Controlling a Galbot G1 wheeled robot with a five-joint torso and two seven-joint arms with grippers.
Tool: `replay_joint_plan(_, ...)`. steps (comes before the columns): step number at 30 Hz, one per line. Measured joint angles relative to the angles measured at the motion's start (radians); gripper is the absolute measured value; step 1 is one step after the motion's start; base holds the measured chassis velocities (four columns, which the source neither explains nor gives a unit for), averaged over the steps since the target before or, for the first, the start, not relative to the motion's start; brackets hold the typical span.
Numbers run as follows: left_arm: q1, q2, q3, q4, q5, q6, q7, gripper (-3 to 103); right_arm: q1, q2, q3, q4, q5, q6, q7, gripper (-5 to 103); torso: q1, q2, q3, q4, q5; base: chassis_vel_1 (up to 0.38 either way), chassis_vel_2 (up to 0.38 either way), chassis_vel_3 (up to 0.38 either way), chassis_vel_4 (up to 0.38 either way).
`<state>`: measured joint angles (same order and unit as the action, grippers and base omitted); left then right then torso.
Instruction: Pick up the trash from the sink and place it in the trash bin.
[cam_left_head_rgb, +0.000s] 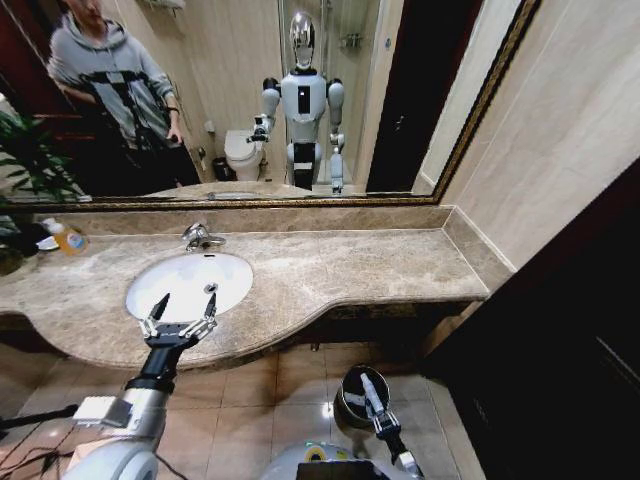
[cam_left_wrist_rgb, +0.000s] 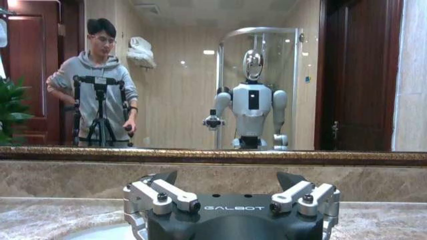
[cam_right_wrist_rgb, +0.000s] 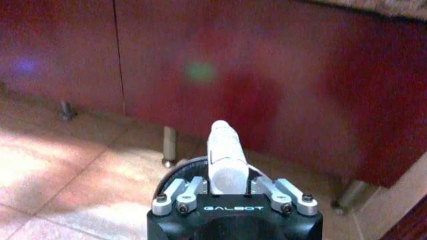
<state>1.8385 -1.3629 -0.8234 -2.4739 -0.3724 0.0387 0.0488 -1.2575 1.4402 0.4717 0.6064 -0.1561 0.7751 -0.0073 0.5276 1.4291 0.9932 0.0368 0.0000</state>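
I see the right gripper (cam_right_wrist_rgb: 229, 192) fingers clamping a white tube (cam_right_wrist_rgb: 223, 152) over the trash bin (cam_left_head_rgb: 352, 392) — left gripper (cam_left_head_rgb: 178, 322) fingers spread wide above the sink (cam_left_head_rgb: 188, 282).

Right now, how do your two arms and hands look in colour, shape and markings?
The left hand is black with silver metal finger links, dark pointed tips and white GALBOT lettering; its arm is black at the wrist, then silver-grey. The right hand has the same black body, silver links and lettering.
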Motion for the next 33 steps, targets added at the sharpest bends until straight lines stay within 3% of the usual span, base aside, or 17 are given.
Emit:
replay_joint_plan(11, 0.0, 0.0, 0.0, 0.0, 0.0, 0.0, 0.0, 100, 0.148, -0.006, -0.008, -0.168, -0.018, -0.057, -0.014, 28, 0.0, 0.0, 0.0, 0.0001, 0.0001, 0.0, 0.0, 0.0, 0.0)
replay_joint_plan(16, 0.0, 0.0, 0.0, 0.0, 0.0, 0.0, 0.0, 100, 0.173, -0.012, -0.022, -0.194, 0.076, -0.144, -0.047, 28, 0.0, 0.0, 0.0, 0.0, 0.0001, 0.0, 0.0, 0.0, 0.0)
replay_joint_plan(21, 0.0, 0.0, 0.0, 0.0, 0.0, 0.0, 0.0, 100, 0.179, -0.023, -0.028, -0.196, 0.092, -0.178, -0.063, 26, 0.0, 0.0, 0.0, 0.0, 0.0, 0.0, 0.0, 0.0, 0.0)
replay_joint_plan(24, 0.0, 0.0, 0.0, 0.0, 0.0, 0.0, 0.0, 100, 0.183, -0.028, -0.028, -0.192, 0.104, -0.2, -0.064, 41, 0.0, 0.0, 0.0, 0.0, 0.0, 0.0, 0.0, 0.0, 0.0)
replay_joint_plan(26, 0.0, 0.0, 0.0, 0.0, 0.0, 0.0, 0.0, 100, 0.183, -0.028, -0.028, -0.192, 0.107, -0.202, -0.064, 41, 0.0, 0.0, 0.0, 0.0, 0.0001, 0.0, 0.0, 0.0, 0.0)
replay_joint_plan(33, 0.0, 0.0, 0.0, 0.0, 0.0, 0.0, 0.0, 100, 0.172, -0.028, -0.031, -0.175, 0.151, -0.207, -0.069, 74, 0.0, 0.0, 0.0, 0.0, -0.0001, 0.0, 0.0, 0.0, 0.0)
